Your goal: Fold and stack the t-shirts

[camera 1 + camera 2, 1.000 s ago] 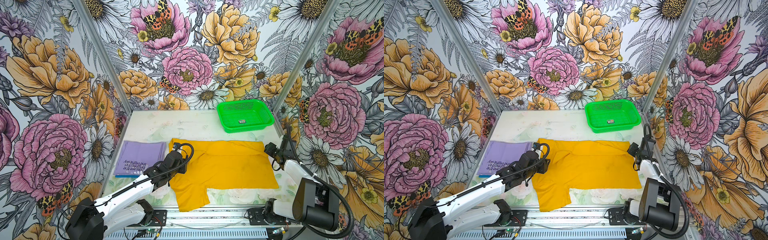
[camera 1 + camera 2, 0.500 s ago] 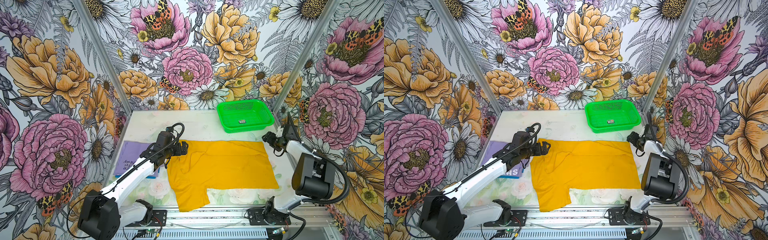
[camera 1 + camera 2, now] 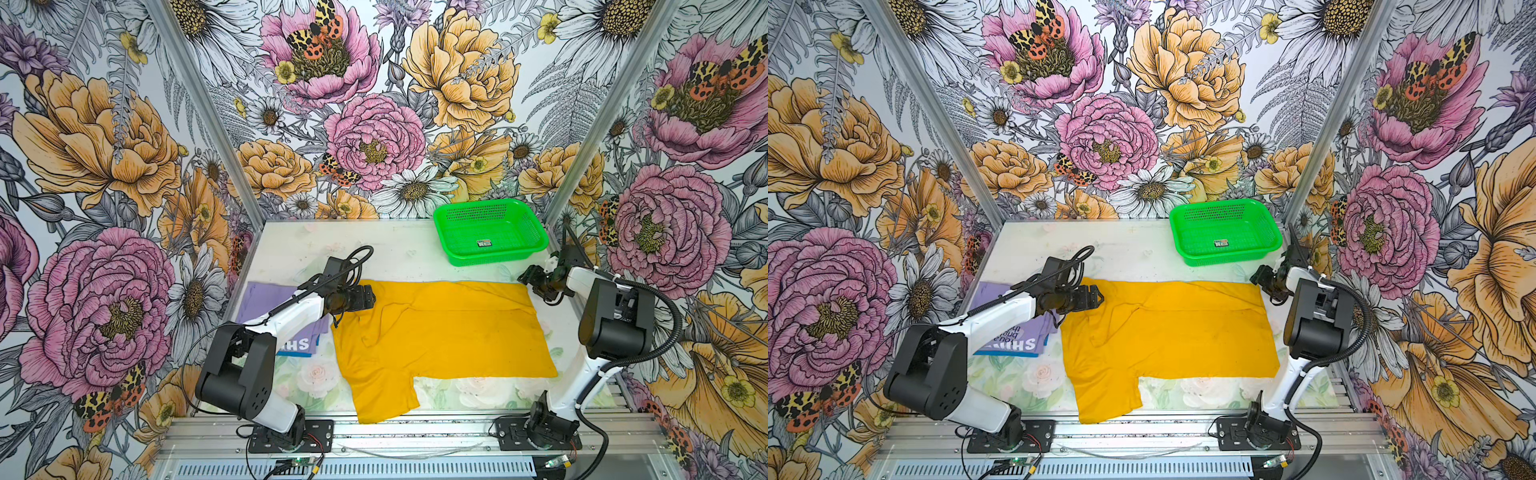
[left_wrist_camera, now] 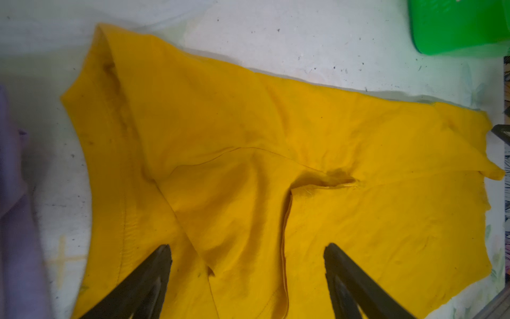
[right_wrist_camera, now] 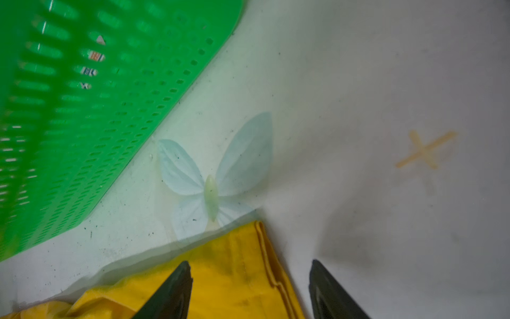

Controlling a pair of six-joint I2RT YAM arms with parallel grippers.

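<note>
Yellow t-shirt (image 3: 440,332): spread flat mid-desk (image 3: 399,257), its far edge doubled over, one sleeve pointing at the near edge.
Lavender t-shirt (image 3: 266,299): folded at the left, lying on a blue t-shirt (image 3: 297,345) that shows only at one edge.
Left pincer (image 4: 247,248): jaws wide apart above the collar end, holding nothing.
Right pincer (image 5: 249,262): jaws apart with the far hem corner between them – not closed on it.
Handling: light, limp cloth that sags, creases and drags on the desk; it probably will not keep a fold unless laid down flat.
Where to grip: likely the stitched hem corner and the shoulder seam – pinch every layer there, or the lower one slips free.
</note>
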